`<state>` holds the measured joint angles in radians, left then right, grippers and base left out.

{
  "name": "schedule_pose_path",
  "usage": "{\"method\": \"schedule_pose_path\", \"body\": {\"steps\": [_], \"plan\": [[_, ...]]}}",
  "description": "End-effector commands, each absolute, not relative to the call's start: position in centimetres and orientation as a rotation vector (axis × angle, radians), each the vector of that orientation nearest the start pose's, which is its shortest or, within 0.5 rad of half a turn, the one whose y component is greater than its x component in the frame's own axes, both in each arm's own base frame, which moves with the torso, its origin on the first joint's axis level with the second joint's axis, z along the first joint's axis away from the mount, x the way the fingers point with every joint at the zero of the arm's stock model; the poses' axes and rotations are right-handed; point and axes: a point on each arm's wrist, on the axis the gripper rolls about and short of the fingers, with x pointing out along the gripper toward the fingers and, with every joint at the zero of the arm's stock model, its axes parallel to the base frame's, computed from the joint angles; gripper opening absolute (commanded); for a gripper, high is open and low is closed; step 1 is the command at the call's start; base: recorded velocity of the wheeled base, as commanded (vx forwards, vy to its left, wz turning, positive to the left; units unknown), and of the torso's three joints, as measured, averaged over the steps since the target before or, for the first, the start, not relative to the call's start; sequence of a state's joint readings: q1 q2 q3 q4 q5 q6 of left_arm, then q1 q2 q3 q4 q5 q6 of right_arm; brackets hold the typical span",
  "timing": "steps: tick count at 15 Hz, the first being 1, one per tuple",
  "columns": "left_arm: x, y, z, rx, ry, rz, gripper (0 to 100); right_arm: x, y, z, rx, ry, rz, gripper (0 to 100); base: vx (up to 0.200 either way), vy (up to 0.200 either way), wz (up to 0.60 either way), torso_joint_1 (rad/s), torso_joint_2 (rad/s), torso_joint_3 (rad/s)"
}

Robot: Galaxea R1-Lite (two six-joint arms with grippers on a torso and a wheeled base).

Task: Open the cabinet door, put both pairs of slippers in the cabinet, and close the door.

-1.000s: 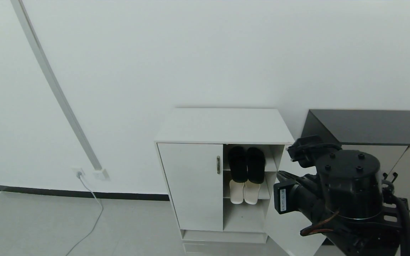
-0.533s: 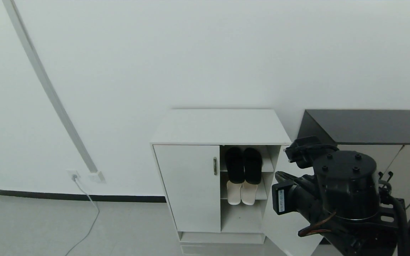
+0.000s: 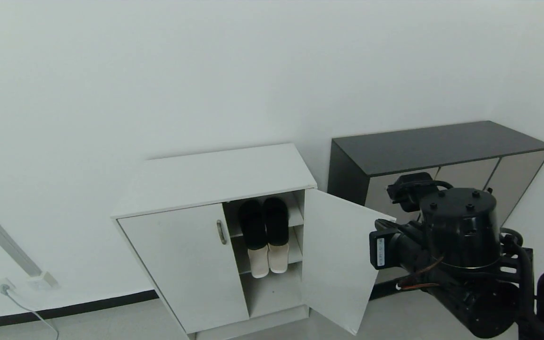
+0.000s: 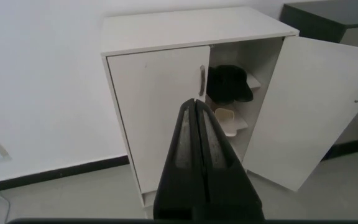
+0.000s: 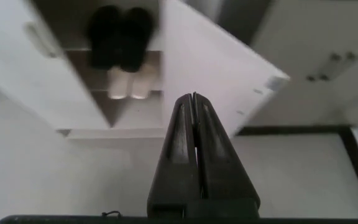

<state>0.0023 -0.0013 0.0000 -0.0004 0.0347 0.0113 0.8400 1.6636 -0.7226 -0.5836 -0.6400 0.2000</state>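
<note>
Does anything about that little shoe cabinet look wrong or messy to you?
Nothing looks damaged or spilled. The white cabinet has its right door standing wide open; the black slippers and white slippers sit neatly paired on its shelves.

The cabinet [image 3: 215,172] I'm working on is white, low and flat-topped. Its left door [image 3: 182,269] is shut, with a small metal handle [image 3: 221,232] upright near its inner edge. Its right door [image 3: 338,264] is swung wide, angled out toward me. Both pairs sit in the open half. The black slippers [image 3: 263,222] lie side by side on the upper shelf [image 3: 295,222], their ends sticking out past its front edge. The white slippers [image 3: 266,259] lie side by side on the next shelf down, directly under the black pair.
</note>
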Motion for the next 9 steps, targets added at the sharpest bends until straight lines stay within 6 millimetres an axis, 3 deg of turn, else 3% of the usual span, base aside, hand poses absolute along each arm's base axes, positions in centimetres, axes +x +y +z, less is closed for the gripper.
{"method": "schedule_pose_path", "body": {"steps": [1, 4, 8, 9], "plan": [[-2.3, 0.1, 7.5, 0.011, 0.0, 0.037, 0, 20.6, 20.1, 16.5, -0.041, 0.296, 0.177, 0, 0.0, 0.0, 0.0, 0.0, 0.0, 0.0], [-2.3, 0.1, 7.5, 0.011, 0.0, 0.037, 0, 23.4, 19.4, 16.6, -0.019, 0.295, 0.115, 0, 0.0, 0.0, 0.0, 0.0, 0.0, 0.0], [-2.3, 0.1, 7.5, 0.009, 0.0, 0.037, 0, 27.4, 18.1, 15.6, 0.001, 0.322, 0.063, 0, -0.2, 0.0, 0.0, 0.0, 0.0, 0.002], [-2.3, 0.1, 7.5, 0.009, 0.0, 0.035, 0, 28.3, 17.8, 15.4, 0.009, 0.326, 0.055, 0, 0.0, 0.0, 0.0, 0.0, 0.0, 0.0]]}}
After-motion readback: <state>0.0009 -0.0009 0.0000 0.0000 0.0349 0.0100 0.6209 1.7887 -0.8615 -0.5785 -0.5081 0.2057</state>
